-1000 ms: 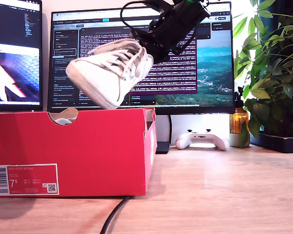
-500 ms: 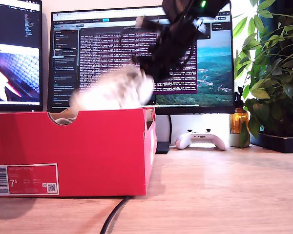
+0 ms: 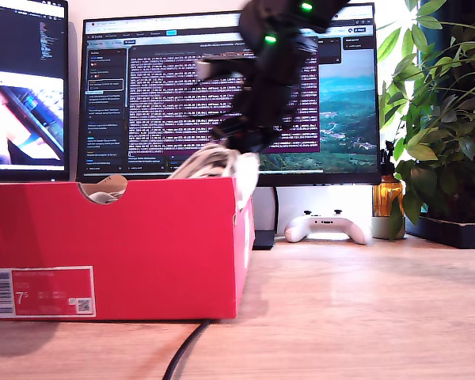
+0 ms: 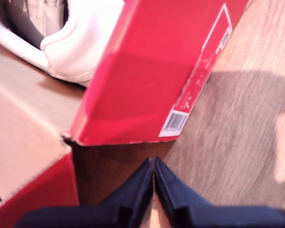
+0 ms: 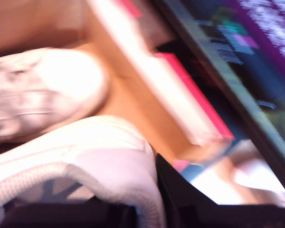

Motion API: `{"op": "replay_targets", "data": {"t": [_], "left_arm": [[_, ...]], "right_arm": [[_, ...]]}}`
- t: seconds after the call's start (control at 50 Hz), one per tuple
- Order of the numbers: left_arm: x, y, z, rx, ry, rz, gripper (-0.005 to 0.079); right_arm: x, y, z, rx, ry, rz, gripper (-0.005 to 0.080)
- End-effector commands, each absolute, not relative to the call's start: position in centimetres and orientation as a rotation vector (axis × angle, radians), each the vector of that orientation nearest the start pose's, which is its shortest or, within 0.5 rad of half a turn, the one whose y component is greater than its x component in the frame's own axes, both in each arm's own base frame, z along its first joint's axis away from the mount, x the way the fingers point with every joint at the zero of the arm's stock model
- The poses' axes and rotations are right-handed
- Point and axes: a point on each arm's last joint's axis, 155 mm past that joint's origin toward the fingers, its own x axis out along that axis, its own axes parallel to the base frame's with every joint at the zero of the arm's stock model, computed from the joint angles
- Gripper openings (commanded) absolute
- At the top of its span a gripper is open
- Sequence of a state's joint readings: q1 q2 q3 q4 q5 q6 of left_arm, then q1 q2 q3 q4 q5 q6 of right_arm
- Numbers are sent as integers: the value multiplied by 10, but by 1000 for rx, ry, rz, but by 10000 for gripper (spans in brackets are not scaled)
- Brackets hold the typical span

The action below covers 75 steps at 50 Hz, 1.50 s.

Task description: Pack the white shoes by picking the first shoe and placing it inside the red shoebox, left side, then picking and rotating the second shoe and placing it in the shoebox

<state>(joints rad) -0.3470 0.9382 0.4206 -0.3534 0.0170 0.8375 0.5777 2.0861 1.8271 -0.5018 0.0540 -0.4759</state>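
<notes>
second white shoe (image 3: 214,162) now lower, half inside red shoebox (image 3: 142,245), gripped in my second hand (image 3: 249,142)

Shoebox (image 3: 119,245) on the bench (image 3: 364,309) at the exterior view's left; one shoe (image 5: 42,90) lies inside, a second shoe (image 3: 218,162) over its rim. Monitor (image 3: 142,103) behind; controller (image 3: 328,226) and plant (image 3: 443,119) to the right.

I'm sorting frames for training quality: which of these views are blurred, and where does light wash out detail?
Exterior view: sharp on the red shoebox, motion smear on the arm and shoe. First wrist view: mildly soft, shoebox label unreadable. Second wrist view: heaviest blur, with the already packed shoe blown out white.
</notes>
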Motion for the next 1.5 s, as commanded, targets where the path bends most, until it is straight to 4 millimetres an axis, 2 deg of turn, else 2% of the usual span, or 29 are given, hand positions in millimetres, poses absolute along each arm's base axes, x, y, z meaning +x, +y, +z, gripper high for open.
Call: {"op": "replay_targets", "data": {"t": [0.0,0.06,0.18,0.42,0.6,0.68,0.74,0.92,1.0,1.28,1.48], "left_arm": [[252,-95,54,917,673,-691,-21],[252,-95,54,917,674,-692,-21],[252,-95,54,917,673,-691,-21],[252,-95,54,917,673,-691,-21],[252,-95,54,917,673,-691,-21],[252,-95,54,917,673,-691,-21],[252,-95,54,917,673,-691,-21],[252,-97,54,913,667,-698,-21],[250,-100,54,904,663,-716,-21],[245,-112,55,857,644,-777,-21],[243,-112,53,714,703,-724,-21]], "right_arm": [[487,332,182,-685,537,681,-6],[486,334,183,-710,533,649,36],[484,336,185,-748,523,593,193],[489,328,191,-785,514,503,268],[492,327,198,-782,502,484,243],[488,329,202,-787,508,492,133],[484,332,206,-792,511,500,-17],[477,341,225,-774,499,511,-2],[473,345,227,-732,508,508,-2],[461,336,211,-762,597,520,-2],[460,328,205,-773,629,515,-2]]}}
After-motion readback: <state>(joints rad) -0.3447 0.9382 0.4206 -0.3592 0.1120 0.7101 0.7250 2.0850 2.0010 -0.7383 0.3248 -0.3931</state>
